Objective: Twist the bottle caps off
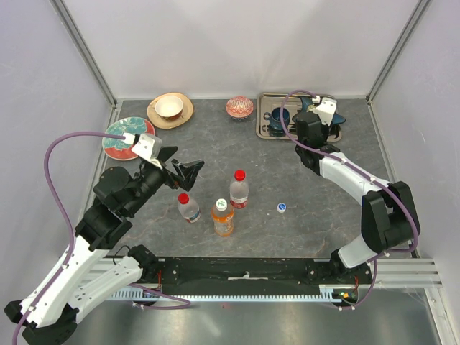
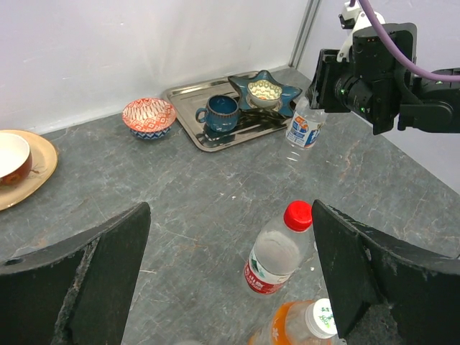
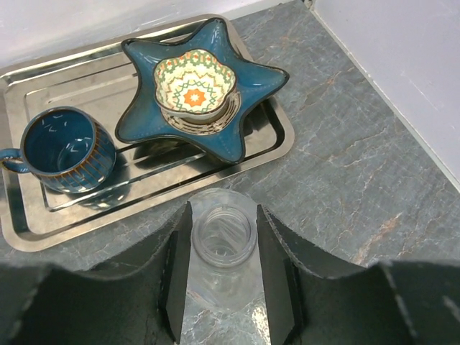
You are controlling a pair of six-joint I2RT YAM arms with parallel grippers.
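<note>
Three capped bottles stand mid-table: a clear one with a red cap (image 1: 188,207), an orange one with a white cap (image 1: 223,217) and a second clear one with a red cap (image 1: 238,188). My left gripper (image 1: 183,167) is open and empty above and left of them. In the left wrist view the gripper (image 2: 230,273) frames a red-capped bottle (image 2: 277,251) and the orange bottle (image 2: 302,327). My right gripper (image 3: 223,287) is opening around the neck of a clear bottle (image 3: 223,233) with no cap, just in front of the tray. This bottle also shows in the left wrist view (image 2: 302,129).
A loose white and blue cap (image 1: 282,208) lies right of the bottles. A steel tray (image 1: 264,131) at the back right holds a blue mug (image 1: 277,117) and a blue star dish (image 3: 215,136). A red patterned bowl (image 1: 239,108), a tan plate (image 1: 170,110) and a teal plate (image 1: 115,140) sit at the back left.
</note>
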